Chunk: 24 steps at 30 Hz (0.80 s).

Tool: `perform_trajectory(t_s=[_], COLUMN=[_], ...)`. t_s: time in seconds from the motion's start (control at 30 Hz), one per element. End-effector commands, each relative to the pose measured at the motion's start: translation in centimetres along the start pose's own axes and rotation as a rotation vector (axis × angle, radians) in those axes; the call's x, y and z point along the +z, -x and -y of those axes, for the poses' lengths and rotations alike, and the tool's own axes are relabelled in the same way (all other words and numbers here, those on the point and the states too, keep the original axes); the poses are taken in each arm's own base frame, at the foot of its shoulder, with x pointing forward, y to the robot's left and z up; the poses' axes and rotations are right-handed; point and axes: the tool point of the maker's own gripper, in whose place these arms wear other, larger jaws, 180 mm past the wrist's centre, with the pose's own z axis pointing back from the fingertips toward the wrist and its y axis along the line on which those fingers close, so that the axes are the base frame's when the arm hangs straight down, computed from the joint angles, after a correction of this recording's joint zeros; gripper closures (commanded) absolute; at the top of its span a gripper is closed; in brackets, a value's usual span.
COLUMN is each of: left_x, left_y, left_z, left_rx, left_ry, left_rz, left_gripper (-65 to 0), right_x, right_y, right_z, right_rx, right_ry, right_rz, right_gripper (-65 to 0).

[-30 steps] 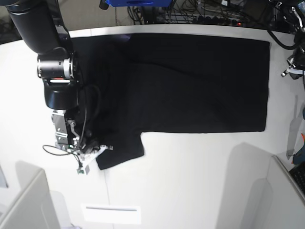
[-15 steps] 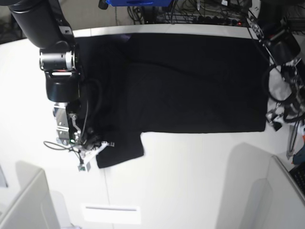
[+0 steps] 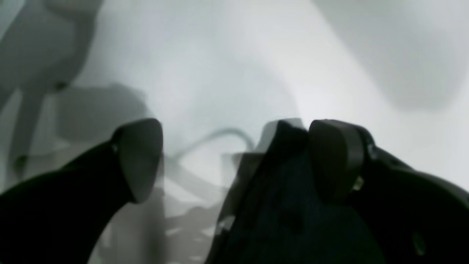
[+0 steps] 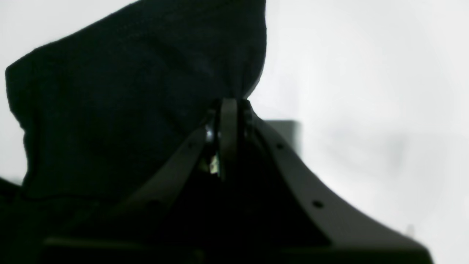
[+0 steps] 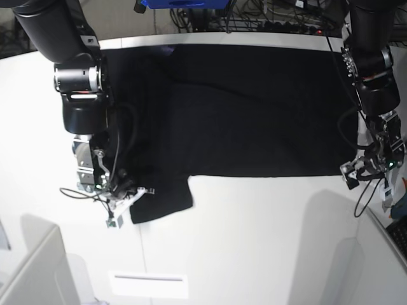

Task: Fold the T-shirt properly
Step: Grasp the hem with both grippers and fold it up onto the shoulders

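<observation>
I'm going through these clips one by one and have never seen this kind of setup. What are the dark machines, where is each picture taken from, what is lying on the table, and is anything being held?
The dark machines are two robot arms working over a white table. One picture looks down from above; the other two come from small cameras mounted at each arm's wrist, looking along its gripper.

Spread on the table is a large black cloth T-shirt, plain side showing.

In the overhead picture the right gripper is on the left side. Its wrist camera shows the jaws shut, pinching the edge of the shirt's sleeve.

The left gripper sits by the shirt's lower corner on the other side. Its wrist camera shows the jaws apart, with dark cloth beside one finger, not gripped.
</observation>
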Motion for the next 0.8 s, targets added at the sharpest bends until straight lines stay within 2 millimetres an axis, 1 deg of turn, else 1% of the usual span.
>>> perform_trajectory(t_s=[0.0,0.03,0.1,0.2,0.3,0.4,0.47,0.57,0.7,0.77], left_x=[0.1,0.0,-0.1,-0.1,-0.1,-0.4,-0.5,-0.6,-0.3,0.3], left_y=[-0.1,0.2,0.4,0.6,0.6,1.1,1.2,1.3,0.7,-0.3], left_z=[0.7,0.9,1.0,1.1,1.2,2.1,2.1,2.1,2.2,2.4], left_rx=[-0.002,-0.013,-0.017,-0.016,-0.017,-0.016,-0.015,-0.014,-0.010,-0.023], left_ry=[0.025,0.026,0.028,0.029,0.032,0.048,0.048,0.048,0.053,0.058], left_rz=[-0.014,-0.019,-0.023,-0.026,-0.027,-0.035,-0.036,-0.038,-0.021,0.006], left_gripper=[-60.6,-60.4,-56.4,-45.6,-37.5,-28.6,-20.4,-0.8,0.0,0.0], right_x=[0.6,0.6,0.6,0.6,0.6,0.6,0.6,0.6,0.8,1.4], right_y=[-2.8,-2.8,-2.8,-2.8,-2.8,-2.8,-2.8,-2.8,-2.6,-3.1], right_z=[0.0,0.0,0.0,0.0,0.0,0.0,0.0,0.0,0.0,-0.1], right_rx=[0.005,0.004,0.004,0.004,0.004,0.004,0.004,0.004,0.009,0.024], right_ry=[-0.002,-0.003,-0.003,-0.003,-0.003,-0.003,-0.003,-0.003,-0.001,-0.002], right_rz=[0.062,0.062,0.062,0.062,0.062,0.062,0.062,0.062,0.073,0.109], right_gripper=[0.0,0.0,0.0,0.0,0.0,0.0,0.0,0.0,0.0,0.0])
